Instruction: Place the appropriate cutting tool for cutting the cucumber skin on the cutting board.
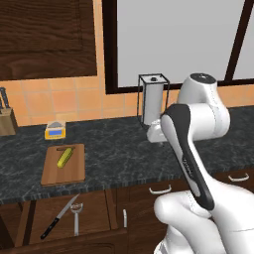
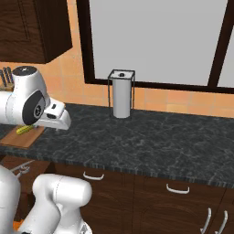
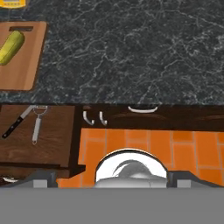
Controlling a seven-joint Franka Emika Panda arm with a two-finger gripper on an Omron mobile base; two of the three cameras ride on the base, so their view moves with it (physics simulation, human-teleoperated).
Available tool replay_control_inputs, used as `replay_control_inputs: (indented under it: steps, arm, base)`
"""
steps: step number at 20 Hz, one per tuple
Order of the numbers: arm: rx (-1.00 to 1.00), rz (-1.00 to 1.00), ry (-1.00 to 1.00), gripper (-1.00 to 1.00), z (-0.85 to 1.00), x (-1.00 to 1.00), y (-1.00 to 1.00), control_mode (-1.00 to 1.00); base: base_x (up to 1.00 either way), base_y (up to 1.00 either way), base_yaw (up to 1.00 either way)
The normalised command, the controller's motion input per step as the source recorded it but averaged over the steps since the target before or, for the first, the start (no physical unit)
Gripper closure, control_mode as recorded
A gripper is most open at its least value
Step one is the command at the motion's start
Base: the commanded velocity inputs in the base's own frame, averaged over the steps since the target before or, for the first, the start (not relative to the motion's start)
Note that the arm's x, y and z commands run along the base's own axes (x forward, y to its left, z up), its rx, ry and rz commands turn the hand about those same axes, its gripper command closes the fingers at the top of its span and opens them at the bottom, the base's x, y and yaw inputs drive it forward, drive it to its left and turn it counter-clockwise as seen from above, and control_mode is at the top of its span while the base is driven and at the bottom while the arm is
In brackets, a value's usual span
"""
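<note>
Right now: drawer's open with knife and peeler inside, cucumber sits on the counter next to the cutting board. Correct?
Not quite. The cucumber lies on the cutting board, not beside it; the left base view shows this, and the hand view agrees. The rest holds: the open drawer contains the knife and the peeler, side by side.

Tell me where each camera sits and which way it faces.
Left base view: behind the arm's left, facing the counter; cutting board, cucumber, open drawer with peeler and knife; arm at right.
Right base view: behind its right, same counter; arm at left.
Hand view: looks down on board and drawer.
All three share the board.
</note>
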Motion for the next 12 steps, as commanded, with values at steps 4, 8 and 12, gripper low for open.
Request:
replay_control_inputs:
  steps: [4, 8, 12]
  arm:
    - [-0.01, -0.02, 0.04, -1.00, 0.00, -0.26, 0.36, -1.00]
    - [-0.05, 0.02, 0.16, -1.00, -0.06, -0.14, 0.13, -1.00]
    - [-0.09, 0.00, 0.18, -1.00, -0.27, -0.17, 0.57, -1.00]
  base:
    - [0.00, 0.00, 0.00]
    - [0.00, 0.00, 0.00]
    - [0.00, 0.00, 0.00]
